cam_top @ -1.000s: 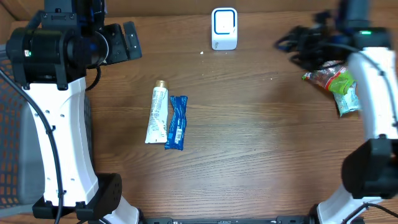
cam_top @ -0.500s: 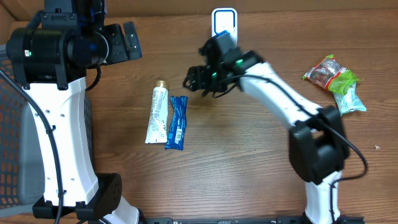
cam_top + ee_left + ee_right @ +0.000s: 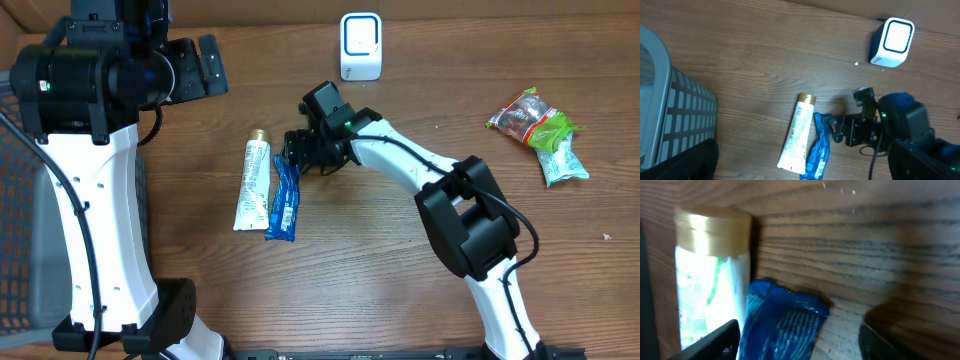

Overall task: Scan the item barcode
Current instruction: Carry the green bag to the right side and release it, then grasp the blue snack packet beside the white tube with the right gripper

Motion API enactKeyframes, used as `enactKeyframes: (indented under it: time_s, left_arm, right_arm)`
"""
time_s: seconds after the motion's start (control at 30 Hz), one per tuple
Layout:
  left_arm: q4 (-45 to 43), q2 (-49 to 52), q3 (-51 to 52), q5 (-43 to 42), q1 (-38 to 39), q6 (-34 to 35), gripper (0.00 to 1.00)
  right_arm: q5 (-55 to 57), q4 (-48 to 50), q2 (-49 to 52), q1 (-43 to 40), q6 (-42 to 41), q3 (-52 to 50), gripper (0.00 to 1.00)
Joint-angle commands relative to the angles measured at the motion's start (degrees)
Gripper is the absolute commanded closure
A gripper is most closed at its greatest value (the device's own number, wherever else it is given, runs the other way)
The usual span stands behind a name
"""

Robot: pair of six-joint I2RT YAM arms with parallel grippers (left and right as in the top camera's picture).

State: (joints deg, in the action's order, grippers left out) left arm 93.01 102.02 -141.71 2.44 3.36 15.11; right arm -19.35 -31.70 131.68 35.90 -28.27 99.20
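Table (image 3: 400, 260): brown wood. Everything lies on it.
Left arm (image 3: 95, 200): big, white and black, on the left side. It is far from the things on the table.
Right arm (image 3: 450, 200): white and black. It reaches from the near right side across to the middle.
Basket (image 3: 670, 115): grey, with holes in its wall. It is at the far left edge.
White tube (image 3: 251, 185): lies flat, left of the middle. Its gold cap (image 3: 712, 230) points to the back of the table. It has green print, too blurry to read.
Blue packet (image 3: 284, 200): long and thin. It lies flat, touching the right side of the white tube. A pale patch with tiny print is on it, too small to read.
Snack bags: a red and green bag (image 3: 530, 118) and a pale green packet (image 3: 562, 162) lie together on the far right. No words can be read.
Scanner (image 3: 360, 45): a small white box with a pale front. It stands at the back in the middle, well apart from the blue packet. No writing shows on it.
Left gripper (image 3: 205, 68): its fingers are spread wide and hold nothing.
Right gripper (image 3: 298, 152): it is just above the top end of the blue packet. Its fingers (image 3: 715, 340) are apart, one on each side of that end, not squeezing it.
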Motion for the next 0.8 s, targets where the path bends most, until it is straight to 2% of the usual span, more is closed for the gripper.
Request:
enactKeyframes:
  time_s: [0.0, 0.1, 0.23, 0.47, 0.57, 0.67, 0.77]
  left_arm:
    - [-0.2, -0.1, 0.2, 0.5, 0.0, 0.8, 0.00]
    - [-0.2, -0.1, 0.2, 0.5, 0.0, 0.8, 0.00]
    - [-0.2, -0.1, 0.2, 0.5, 0.0, 0.8, 0.00]
    - [-0.2, -0.1, 0.2, 0.5, 0.0, 0.8, 0.00]
    - [-0.2, -0.1, 0.2, 0.5, 0.0, 0.8, 0.00]
    - [-0.2, -0.1, 0.2, 0.5, 0.0, 0.8, 0.00]
    - [-0.2, -0.1, 0.2, 0.5, 0.0, 0.8, 0.00]
  right_arm:
    - [0.9, 0.3, 1.3, 0.9, -3.4, -0.3, 0.28]
    - [1.3, 0.4, 1.6, 1.5, -3.9, -0.3, 0.39]
    - [4.1, -0.1, 1.7, 2.4, -8.6, -0.3, 0.55]
    - [7.0, -0.2, 2.5, 4.0, -9.5, -0.3, 0.64]
    - [8.4, -1.4, 2.7, 4.2, -11.3, -0.3, 0.83]
    - [8.8, -1.9, 2.6, 3.7, -12.5, 0.0, 0.96]
    - [8.9, -4.5, 2.2, 2.2, -12.5, 1.7, 0.96]
